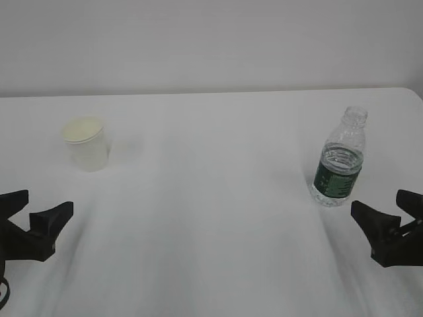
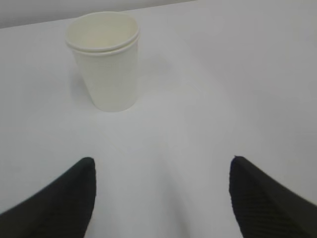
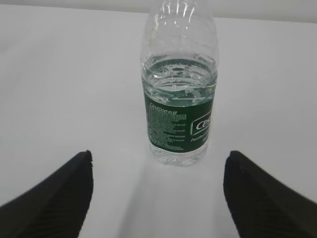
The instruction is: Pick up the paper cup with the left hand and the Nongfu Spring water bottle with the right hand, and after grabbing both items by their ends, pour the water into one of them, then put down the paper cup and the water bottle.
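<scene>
Exterior: slanted down, frontal. Wrist cams: low, close, forward-facing.

The left hand [image 1: 33,214] sits low at the near left edge, its two black fingers [image 2: 64,198] spread wide apart and holding nothing. The right hand [image 1: 390,221] mirrors it at the near right edge, fingers [image 3: 257,196] likewise parted wide and empty.

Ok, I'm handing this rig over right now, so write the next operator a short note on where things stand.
Left gripper: open, empty, short of the paper cup.
Right gripper: open, empty, short of the water bottle.
Cup stands upright on the table, far left; bottle upright, far right, uncapped, about half full.
Done: nothing grasped yet.
Left: grasp both, pour the water, set both down.
</scene>
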You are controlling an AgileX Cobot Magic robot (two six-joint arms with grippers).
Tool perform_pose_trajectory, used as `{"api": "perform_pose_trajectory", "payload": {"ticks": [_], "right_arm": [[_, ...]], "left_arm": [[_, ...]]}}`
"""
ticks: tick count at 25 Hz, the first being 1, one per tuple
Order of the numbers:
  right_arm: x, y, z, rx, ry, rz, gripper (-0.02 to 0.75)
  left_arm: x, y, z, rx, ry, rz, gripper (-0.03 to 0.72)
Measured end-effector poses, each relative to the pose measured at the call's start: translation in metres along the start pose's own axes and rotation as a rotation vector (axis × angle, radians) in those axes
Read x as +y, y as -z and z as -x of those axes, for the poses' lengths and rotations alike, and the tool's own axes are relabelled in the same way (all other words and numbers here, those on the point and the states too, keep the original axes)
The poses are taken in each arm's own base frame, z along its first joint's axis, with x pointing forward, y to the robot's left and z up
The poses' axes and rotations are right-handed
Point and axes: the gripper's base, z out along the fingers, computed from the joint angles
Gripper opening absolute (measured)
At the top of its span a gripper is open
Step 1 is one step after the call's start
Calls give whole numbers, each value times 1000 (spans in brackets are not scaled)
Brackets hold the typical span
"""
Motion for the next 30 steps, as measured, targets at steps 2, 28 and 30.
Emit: {"api": "perform_pose_trajectory", "payload": {"ticks": [2,28,30], "right_arm": [[-1,-5,-1,10,-2,1,638],[-8,-65,-11,43,-3,22,643],[-9,-66,-10,38,-4,18,643]], "left_arm": [[0,0,0,0,0,0,613],[0,-12,12,-56,-24,1,603],[0,-12,12,-56,-24,1,600]]}}
